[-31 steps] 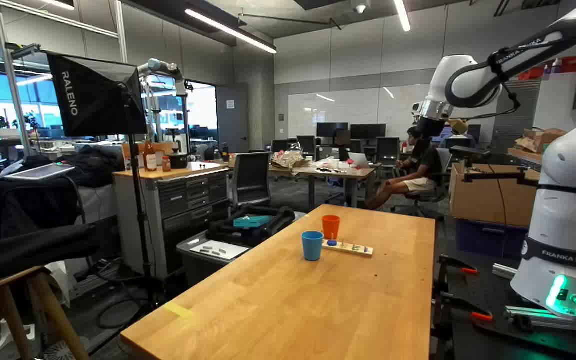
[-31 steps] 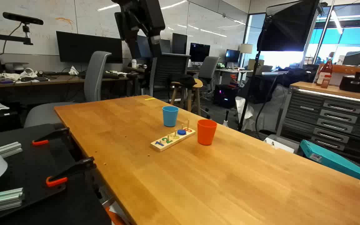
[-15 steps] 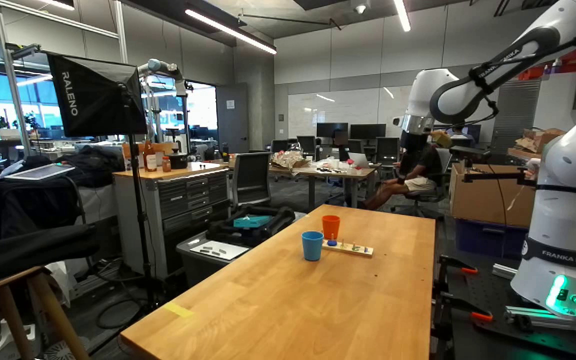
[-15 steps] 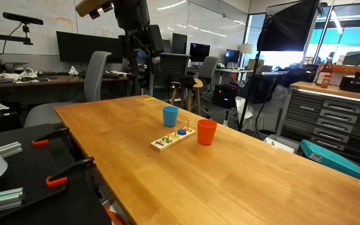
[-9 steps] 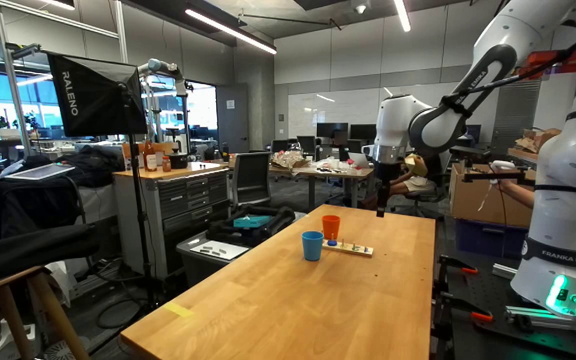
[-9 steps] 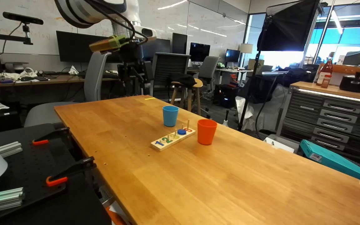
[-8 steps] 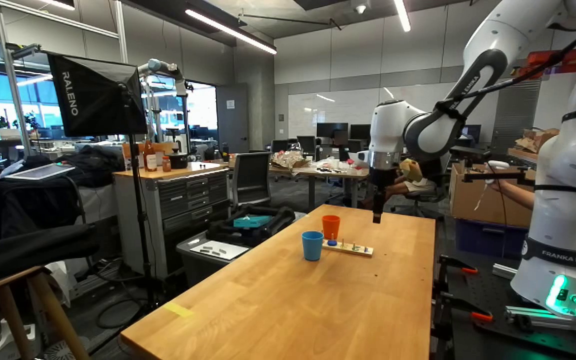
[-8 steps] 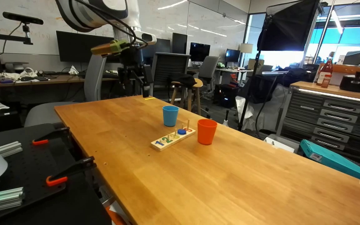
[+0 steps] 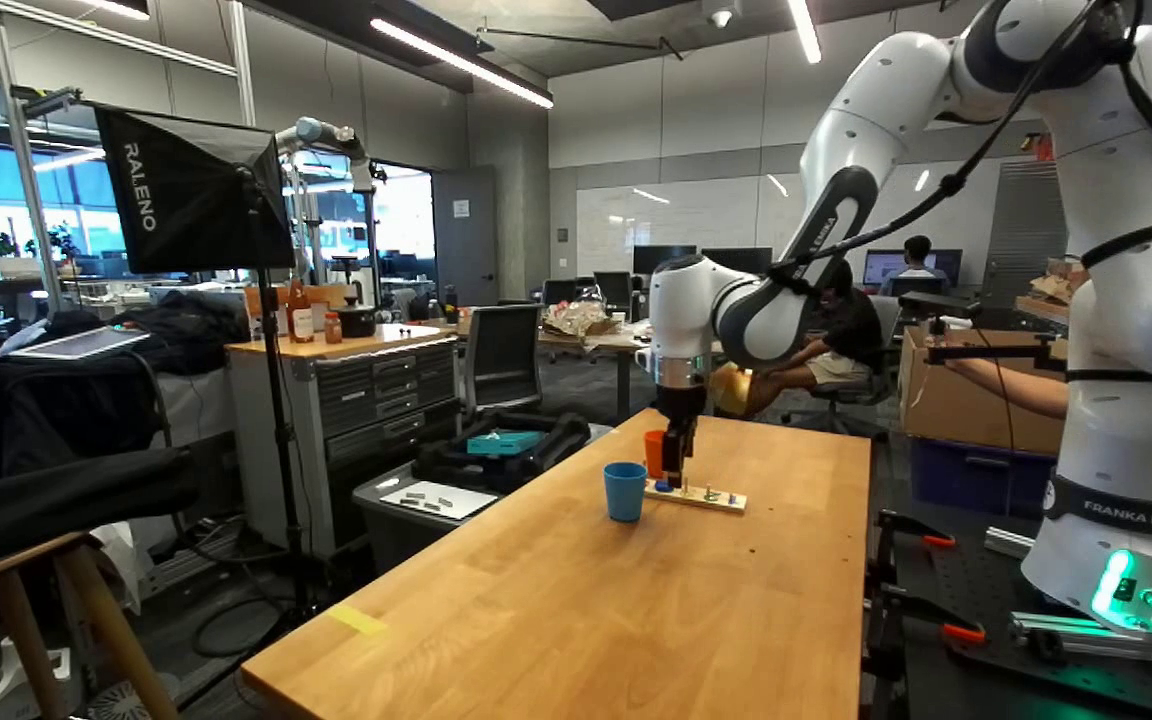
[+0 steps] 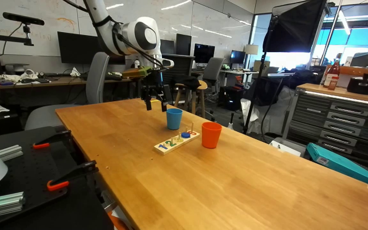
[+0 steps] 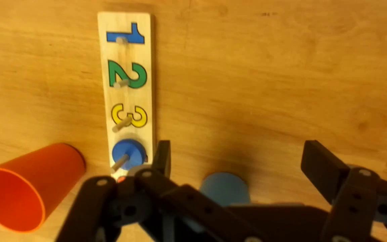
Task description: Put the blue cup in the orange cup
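The gripper (image 11: pixel 237 154) is released: its two fingers (image 11: pixel 321 164) are spread wide, and it hangs above the counter (image 10: pixel 235 185) with its tips pointing down. The blue cup (image 10: pixel 174 119) stands upright on the wood, near the long edge across from the base (image 9: pixel 1066 560) of the Franka Panda arm (image 9: pixel 856 130). In the wrist view it shows between the fingers but lower down, partly hidden by the gripper's dark body; in an exterior view one fingertip appears just beside its rim, though I cannot tell how the two stand in depth.

The orange cup (image 10: pixel 211 135) stands upright near the same long edge, apart from the blue cup and farther than it from the corner marked with yellow tape (image 9: pixel 358 620). In an exterior view the gripper covers part of it.

Between the cups reaches one end of a wooden number peg board (image 11: pixel 129 97), apart from both; the other end, with the blue 1, points toward the robot-side long edge. The numerals 1, 2 and 3 are readable, and a blue disc (image 11: pixel 134 149) sits around the next peg. Along the robot-side edge are two black clamps (image 10: pixel 75 172) with orange-red parts. Beyond the opposite long edge stands a RALENO softbox (image 9: pixel 201 200).
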Controlling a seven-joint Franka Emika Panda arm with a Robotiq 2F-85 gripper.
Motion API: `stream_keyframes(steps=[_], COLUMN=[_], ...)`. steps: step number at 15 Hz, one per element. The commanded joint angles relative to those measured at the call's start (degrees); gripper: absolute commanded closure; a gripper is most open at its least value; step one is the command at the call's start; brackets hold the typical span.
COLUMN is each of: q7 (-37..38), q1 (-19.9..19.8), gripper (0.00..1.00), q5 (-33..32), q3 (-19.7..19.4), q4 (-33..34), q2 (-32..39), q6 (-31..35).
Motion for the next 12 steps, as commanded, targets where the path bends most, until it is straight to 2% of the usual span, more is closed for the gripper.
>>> stream_keyframes(steps=[1, 6, 12], q7=[0.9, -1.4, -3.4], q1=[5.3, 8.2, 7.7], gripper=[0.00, 0.00, 0.00], q5=[2.0, 7.9, 11.2], q3=[-3.5, -4.3, -4.5], q4=[14.4, 28.5, 36.1], q2=[11.4, 20.1, 24.6], q6=[-4.0, -10.1, -17.4])
